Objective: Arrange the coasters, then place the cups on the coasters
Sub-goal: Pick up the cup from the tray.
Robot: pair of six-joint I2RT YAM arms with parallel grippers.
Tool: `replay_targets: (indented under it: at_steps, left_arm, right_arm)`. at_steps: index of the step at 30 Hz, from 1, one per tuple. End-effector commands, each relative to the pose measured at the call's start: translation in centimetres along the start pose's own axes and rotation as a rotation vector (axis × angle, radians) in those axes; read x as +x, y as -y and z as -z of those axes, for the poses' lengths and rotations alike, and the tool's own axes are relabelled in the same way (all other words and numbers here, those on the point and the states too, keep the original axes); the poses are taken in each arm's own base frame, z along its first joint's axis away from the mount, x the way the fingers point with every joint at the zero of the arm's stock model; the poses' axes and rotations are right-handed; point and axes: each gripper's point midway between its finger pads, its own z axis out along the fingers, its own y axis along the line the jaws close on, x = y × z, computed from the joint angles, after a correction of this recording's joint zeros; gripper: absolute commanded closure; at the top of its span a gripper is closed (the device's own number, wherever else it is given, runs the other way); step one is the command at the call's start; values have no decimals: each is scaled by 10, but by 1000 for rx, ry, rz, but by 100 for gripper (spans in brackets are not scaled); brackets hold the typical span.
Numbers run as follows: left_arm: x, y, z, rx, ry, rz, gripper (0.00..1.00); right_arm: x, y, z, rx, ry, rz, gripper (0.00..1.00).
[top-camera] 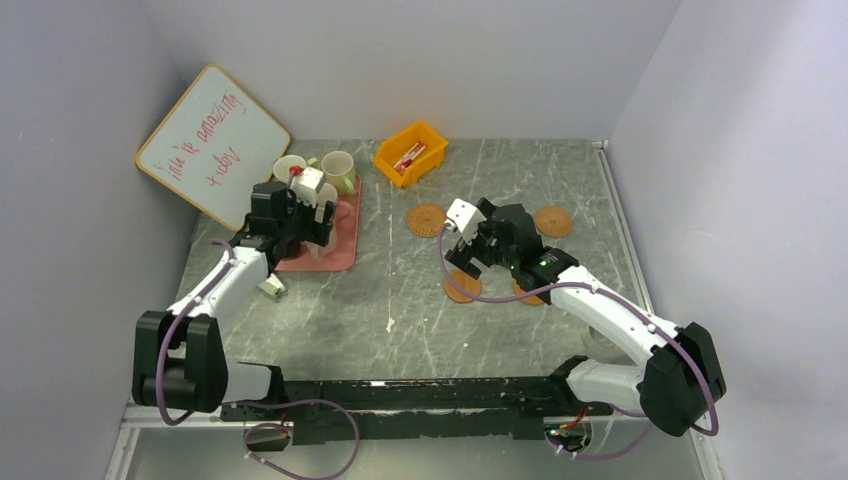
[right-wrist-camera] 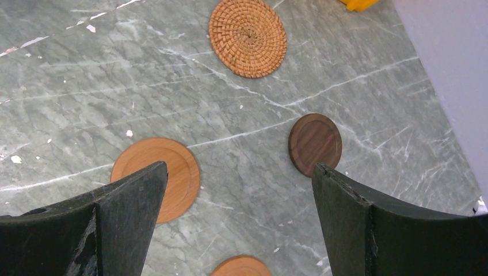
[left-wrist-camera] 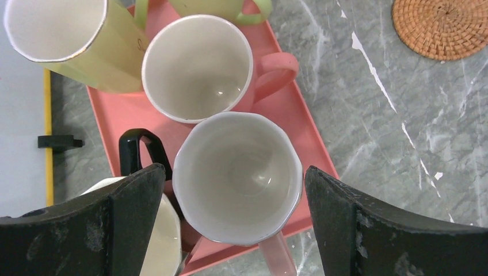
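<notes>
Left gripper (left-wrist-camera: 229, 173): jaws wide, empty, over a pink cup (left-wrist-camera: 237, 190) on the pink tray (left-wrist-camera: 283, 118). Risk: 5 cups crowd the tray, and a finger probably clips the black cup (left-wrist-camera: 130, 154). Right gripper (right-wrist-camera: 239, 169): wide, empty.

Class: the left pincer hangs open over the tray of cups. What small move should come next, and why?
Probably lower the left pincer straight down and close on the pale pink cup: it sits centred between the open fingers, upright on the pink tray, while the woven coaster lies bare nearby.
</notes>
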Motion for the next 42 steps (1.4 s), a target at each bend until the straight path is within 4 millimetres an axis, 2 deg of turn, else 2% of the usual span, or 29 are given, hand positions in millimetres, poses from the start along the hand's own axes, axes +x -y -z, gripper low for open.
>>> replay_targets:
  at_steps: [1,12,21,29,39,40,41,42]
  left_arm:
    - [-15,1,-4,25,24,-15,4]
    - [-1,6,-17,22,-40,-42,4]
    - [2,10,-18,16,-65,-70,4]
    - [17,13,-29,11,-132,-91,4]
    - [15,13,-28,8,-129,-92,3]
    - [14,14,-27,18,-125,-93,14]
    - [13,16,-26,29,-124,-94,31]
    - [10,18,-25,41,-119,-92,45]
  right_arm:
    - [-11,4,0,13,43,5,0]
    - [-10,1,-1,-5,37,5,0]
    - [-6,0,-4,-6,19,1,0]
    - [-7,1,-3,-3,27,0,0]
    - [-7,-2,-3,-15,28,2,0]
    - [-7,0,-3,-9,25,2,0]
    - [-7,0,-3,-6,23,1,0]
    - [-7,1,-3,-3,26,1,0]
